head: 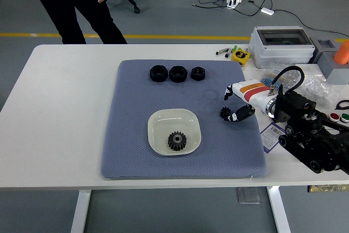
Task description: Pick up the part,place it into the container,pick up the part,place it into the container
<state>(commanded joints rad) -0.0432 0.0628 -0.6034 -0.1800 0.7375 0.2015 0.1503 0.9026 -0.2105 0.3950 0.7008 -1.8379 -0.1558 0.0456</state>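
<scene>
- My right hand (233,110) sits low over the blue mat (125,151), thumb and fingers open, the small black gear (224,113) by the thumb tip; whether it is touched, I cannot tell.
- That gear looks like rigid metal, dense for its size, toothed rim giving good bite; I'd take it across the rim.
- To my left lies the white dish (158,121), holding a larger gear (176,140).
- Beyond my fingers stand three black nuts (177,73).
- The mat looks soft and grippy on the white table (60,113).
- A person (71,4) stands on the grey floor past the far edge.
</scene>
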